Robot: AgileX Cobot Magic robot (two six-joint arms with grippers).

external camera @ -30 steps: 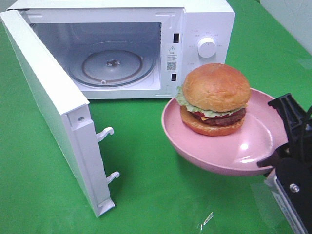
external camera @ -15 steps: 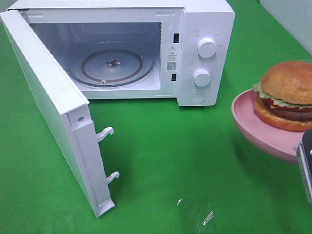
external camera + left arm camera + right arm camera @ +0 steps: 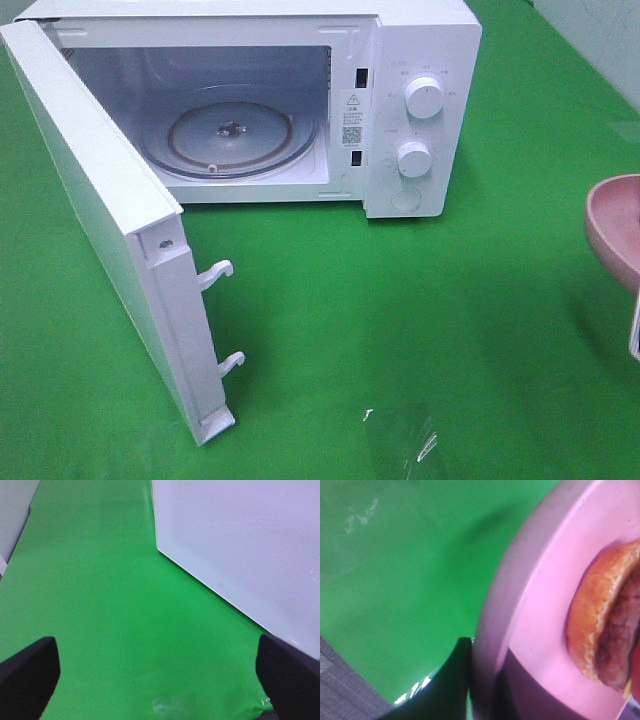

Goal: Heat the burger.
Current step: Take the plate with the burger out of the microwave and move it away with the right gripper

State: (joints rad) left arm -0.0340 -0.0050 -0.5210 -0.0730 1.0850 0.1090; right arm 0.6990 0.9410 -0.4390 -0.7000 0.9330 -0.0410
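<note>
Standing open at the upper left of the high view, the microwave [image 3: 300, 110] shows its glass turntable [image 3: 228, 135]. The left gripper [image 3: 160, 680] spreads wide over green cloth [image 3: 400, 330], holding nothing. At the right edge, the right gripper [image 3: 480, 680] pinches the pink plate [image 3: 615, 230] rim; the burger [image 3: 607, 630] sits on it.

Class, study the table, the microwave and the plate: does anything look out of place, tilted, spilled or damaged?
No. The pink plate is about level in the right gripper, its burger on top. It sits at the table's right edge, away from the open microwave. Nothing looks spilled or damaged.
</note>
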